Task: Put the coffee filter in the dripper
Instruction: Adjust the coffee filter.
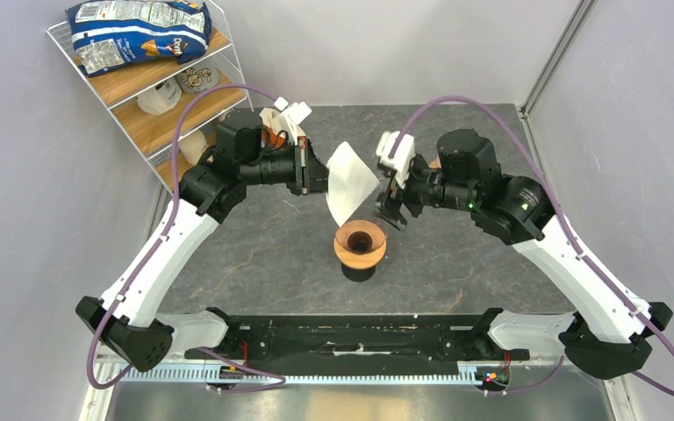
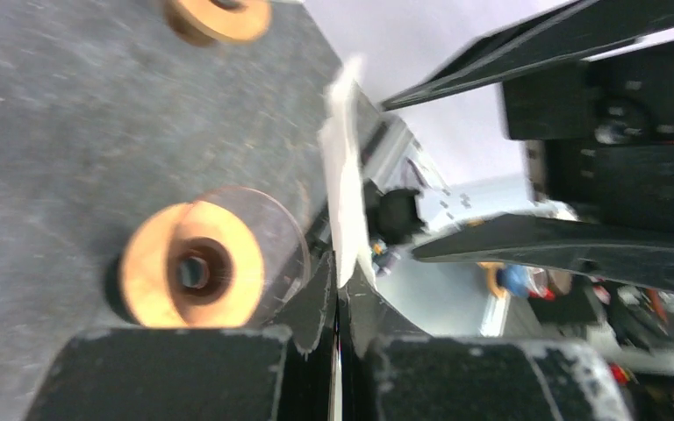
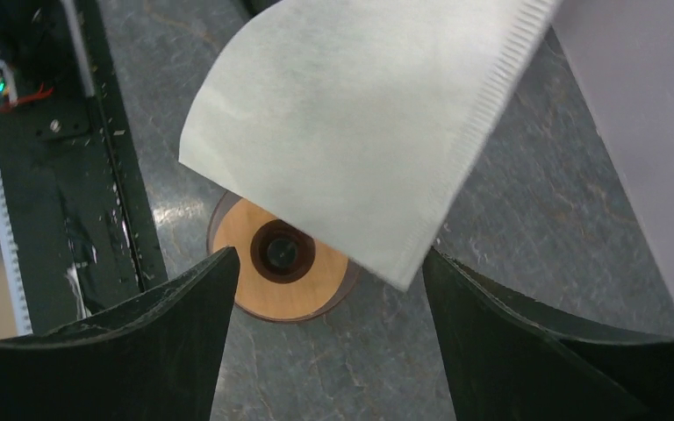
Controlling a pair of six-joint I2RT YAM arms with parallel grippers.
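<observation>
My left gripper (image 1: 319, 178) is pinched tight on the filter (image 3: 360, 132), fingers closed flat against the paper at its left edge. From my left wrist I see the sheet edge-on, a thin white strip rising out from between my fingertips (image 2: 351, 307). The filter hangs in the air, clear of the table (image 1: 254, 254), spread like a fan with its narrow end pointing down. That end sits just above the far rim of the dripper (image 1: 360, 243); whether paper and glass touch there I cannot tell. The filter is not inside the cone.

My right gripper (image 3: 329, 259) stands wide, holding nothing. Its two dark fingers flank the lower part of the filter, one on each side, apart from it. Between them I look down on the crimped seam along the paper's right edge, and past it into the dripper's mouth.

The dripper stands upright in the middle of the table, wooden collar around clear glass, between my two arms and nearer the bases than the filter is. A spare wooden ring (image 2: 219, 13) lies farther back on the table. At the far left corner a wire shelf (image 1: 145, 110) carries a blue chip bag (image 1: 138, 33) on top.
</observation>
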